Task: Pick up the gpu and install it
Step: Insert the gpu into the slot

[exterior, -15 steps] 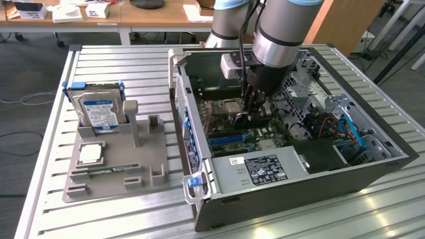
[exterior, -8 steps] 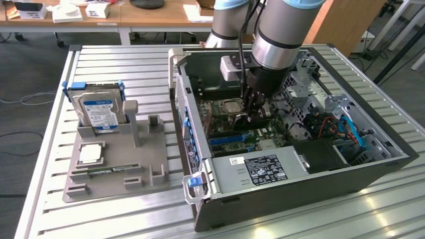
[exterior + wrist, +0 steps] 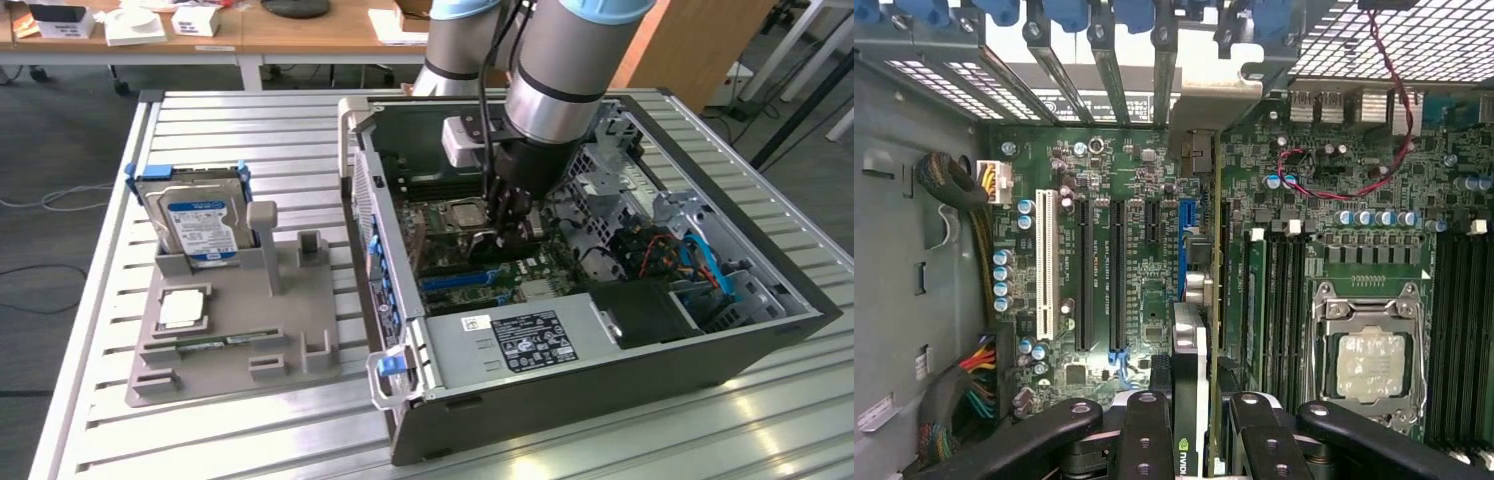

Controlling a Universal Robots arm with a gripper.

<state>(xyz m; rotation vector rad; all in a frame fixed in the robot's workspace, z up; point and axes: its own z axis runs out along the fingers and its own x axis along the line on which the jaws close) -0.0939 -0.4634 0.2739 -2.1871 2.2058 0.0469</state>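
Exterior view shows the arm reaching down into the open computer case (image 3: 601,400), over the motherboard (image 3: 1129,170). The gripper (image 3: 1197,425) is clamped on the gpu (image 3: 1189,370), which is held edge-on in line with the blue slot (image 3: 1182,240). Pickup looks done, while seating appears unfinished.

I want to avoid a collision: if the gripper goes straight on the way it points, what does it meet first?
The gpu in the gripper would meet the motherboard first, seemingly near the blue slot; depth is unclear.
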